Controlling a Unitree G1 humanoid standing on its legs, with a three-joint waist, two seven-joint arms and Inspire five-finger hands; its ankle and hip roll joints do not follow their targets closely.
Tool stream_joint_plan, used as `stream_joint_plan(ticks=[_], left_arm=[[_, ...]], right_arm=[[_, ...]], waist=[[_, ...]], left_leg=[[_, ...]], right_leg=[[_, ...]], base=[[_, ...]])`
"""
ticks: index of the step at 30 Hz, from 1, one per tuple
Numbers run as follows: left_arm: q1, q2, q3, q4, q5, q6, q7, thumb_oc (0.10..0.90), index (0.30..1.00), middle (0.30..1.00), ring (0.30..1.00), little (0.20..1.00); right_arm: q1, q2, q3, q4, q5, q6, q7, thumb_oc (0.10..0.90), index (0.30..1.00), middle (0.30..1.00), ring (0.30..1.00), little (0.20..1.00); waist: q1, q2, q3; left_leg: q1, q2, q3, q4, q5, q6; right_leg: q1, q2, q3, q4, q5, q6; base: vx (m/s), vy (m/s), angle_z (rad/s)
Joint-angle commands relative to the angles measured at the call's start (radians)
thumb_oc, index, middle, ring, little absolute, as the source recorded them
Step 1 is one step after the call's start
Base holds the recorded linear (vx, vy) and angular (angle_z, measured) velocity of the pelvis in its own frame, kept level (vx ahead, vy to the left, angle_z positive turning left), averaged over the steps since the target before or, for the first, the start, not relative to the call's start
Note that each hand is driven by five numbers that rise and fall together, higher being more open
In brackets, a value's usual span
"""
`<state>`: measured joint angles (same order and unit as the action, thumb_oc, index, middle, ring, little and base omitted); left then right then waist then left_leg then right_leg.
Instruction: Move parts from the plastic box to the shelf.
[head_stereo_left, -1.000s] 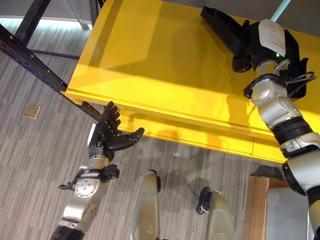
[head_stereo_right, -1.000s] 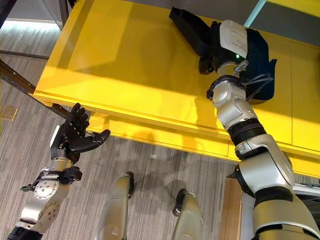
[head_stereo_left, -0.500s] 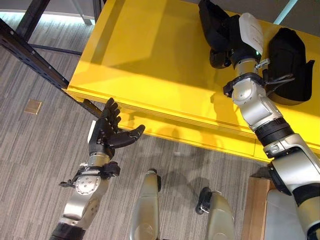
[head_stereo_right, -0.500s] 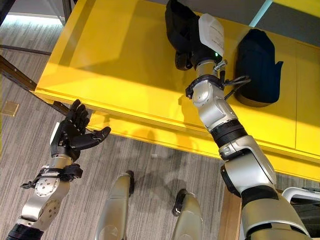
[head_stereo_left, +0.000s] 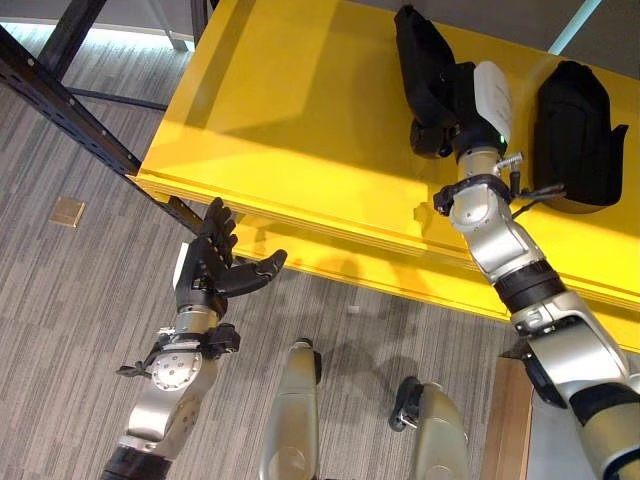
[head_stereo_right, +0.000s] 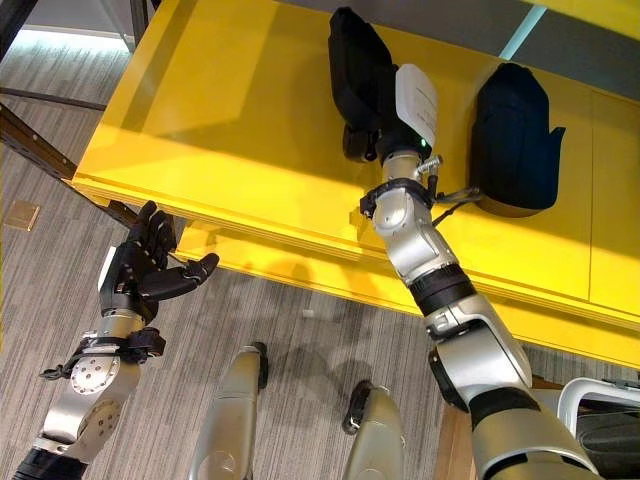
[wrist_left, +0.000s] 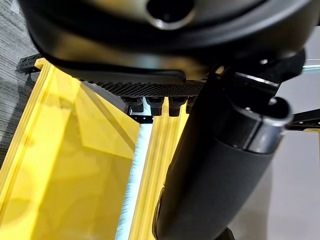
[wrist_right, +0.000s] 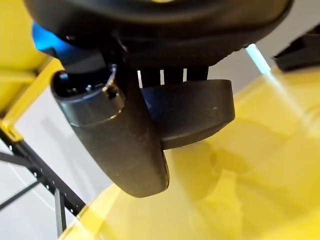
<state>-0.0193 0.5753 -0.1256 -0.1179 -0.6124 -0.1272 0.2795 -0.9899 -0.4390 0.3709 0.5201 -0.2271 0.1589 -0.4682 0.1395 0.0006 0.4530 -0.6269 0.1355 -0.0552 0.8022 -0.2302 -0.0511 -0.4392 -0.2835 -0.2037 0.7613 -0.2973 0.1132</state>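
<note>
A long black part (head_stereo_left: 418, 45) rests on the yellow shelf (head_stereo_left: 300, 120) near its back. My right hand (head_stereo_left: 462, 100) is on the part's near end. In the right wrist view the thumb (wrist_right: 120, 140) and fingers curl round the black part (wrist_right: 200, 110). To the right of it, a second black part (head_stereo_left: 572, 120) lies free on the shelf. Below the shelf's front edge, my left hand (head_stereo_left: 210, 265) hovers over the floor, open and holding nothing; its thumb (wrist_left: 220, 170) is spread.
Dark metal frame beams (head_stereo_left: 60, 100) run under the shelf's left end. A wooden edge (head_stereo_left: 508, 420) shows at the lower right. A small tan square (head_stereo_left: 66, 212) lies on the grey carpet at left.
My right hand has carried its black part leftward along the shelf, away from the second part, which now lies in full view. The left hand has stayed put.
</note>
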Motion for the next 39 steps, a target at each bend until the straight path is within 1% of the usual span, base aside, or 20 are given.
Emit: stream_joint_plan(ticks=[1,2,6,7,13,20,27,37,38,39], left_arm=[[-0.023,0.015,0.01,-0.117,0.071,-0.067,0.025,0.9,1.0,1.0,1.0,1.0],[-0.019,0.012,0.014,-0.121,0.075,-0.067,0.03,0.9,1.0,1.0,1.0,1.0],[-0.015,0.008,0.017,-0.129,0.081,-0.067,0.034,0.9,1.0,1.0,1.0,1.0],[-0.011,0.007,0.016,-0.13,0.08,-0.067,0.035,0.9,1.0,1.0,1.0,1.0],[0.0,0.006,0.016,-0.135,0.082,-0.067,0.035,0.9,1.0,1.0,1.0,1.0],[0.006,0.007,0.023,-0.137,0.084,-0.068,0.041,0.9,1.0,1.0,1.0,1.0],[0.012,-0.002,0.032,-0.14,0.082,-0.067,0.052,0.9,1.0,1.0,1.0,1.0],[0.014,-0.005,0.032,-0.14,0.082,-0.071,0.055,0.9,1.0,1.0,1.0,1.0],[0.014,-0.006,0.032,-0.138,0.081,-0.07,0.054,0.9,1.0,1.0,1.0,1.0],[0.014,-0.006,0.032,-0.138,0.081,-0.07,0.054,0.9,1.0,1.0,1.0,1.0]], right_arm=[[-0.013,-0.009,-0.081,-0.125,-0.04,-0.061,-0.076,0.4,0.3,0.3,0.3,0.3],[0.013,-0.011,-0.096,-0.173,-0.063,-0.06,-0.083,0.4,0.3,0.3,0.3,0.3],[0.05,-0.005,-0.114,-0.227,-0.086,-0.066,-0.095,0.4,0.3,0.3,0.3,0.3],[0.064,-0.009,-0.117,-0.264,-0.112,-0.068,-0.093,0.4,0.3,0.3,0.3,0.3],[0.092,-0.004,-0.134,-0.339,-0.148,-0.079,-0.104,0.4,0.3,0.3,0.3,0.3],[0.099,0.009,-0.121,-0.366,-0.162,-0.092,-0.102,0.4,0.3,0.3,0.3,0.3],[0.119,0.03,-0.089,-0.387,-0.169,-0.102,-0.071,0.4,0.3,0.3,0.3,0.3],[0.122,0.039,-0.06,-0.355,-0.178,-0.094,-0.049,0.4,0.3,0.3,0.3,0.3],[0.119,0.038,-0.057,-0.35,-0.177,-0.091,-0.043,0.527,0.478,0.478,0.478,0.478],[0.118,0.038,-0.056,-0.349,-0.177,-0.091,-0.043,0.9,1.0,1.0,1.0,1.0]], waist=[[0.003,-0.003,-0.071],[-0.002,-0.002,-0.07],[-0.009,-0.001,-0.069],[-0.012,0.0,-0.069],[-0.016,0.006,-0.071],[-0.016,0.005,-0.069],[-0.016,0.005,-0.067],[-0.017,0.003,-0.066],[-0.016,0.002,-0.066],[-0.017,0.002,-0.065]], left_leg=[[0.015,0.072,-0.04,0.03,-0.039,-0.008],[0.012,0.074,-0.041,0.032,-0.04,-0.009],[0.002,0.076,-0.041,0.039,-0.041,-0.009],[-0.001,0.075,-0.041,0.042,-0.041,-0.01],[-0.013,0.071,-0.044,0.048,-0.041,-0.01],[-0.023,0.069,-0.046,0.052,-0.042,-0.009],[-0.028,0.07,-0.046,0.05,-0.04,-0.009],[-0.037,0.068,-0.052,0.046,-0.034,-0.012],[-0.037,0.067,-0.052,0.046,-0.034,-0.012],[-0.037,0.067,-0.052,0.046,-0.034,-0.012]], right_leg=[[0.046,0.011,0.031,0.02,-0.032,-0.028],[0.039,0.013,0.033,0.025,-0.036,-0.029],[0.025,0.014,0.037,0.035,-0.038,-0.028],[0.02,0.013,0.037,0.04,-0.041,-0.028],[0.009,0.007,0.035,0.053,-0.046,-0.029],[-0.002,0.005,0.036,0.062,-0.047,-0.03],[-0.008,0.005,0.034,0.062,-0.046,-0.03],[-0.013,0.006,0.03,0.065,-0.049,-0.032],[-0.014,0.006,0.031,0.067,-0.05,-0.032],[-0.014,0.006,0.031,0.067,-0.05,-0.032]], base=[[0.0,0.0,0.0],[0.0,0.0,0.0],[0.0,0.0,0.0],[0.0,0.0,0.0],[0.0,0.0,0.0],[0.0,0.0,0.0],[0.0,0.0,0.0],[0.0,0.0,0.0],[0.0,0.0,0.0],[0.0,0.0,0.0]])
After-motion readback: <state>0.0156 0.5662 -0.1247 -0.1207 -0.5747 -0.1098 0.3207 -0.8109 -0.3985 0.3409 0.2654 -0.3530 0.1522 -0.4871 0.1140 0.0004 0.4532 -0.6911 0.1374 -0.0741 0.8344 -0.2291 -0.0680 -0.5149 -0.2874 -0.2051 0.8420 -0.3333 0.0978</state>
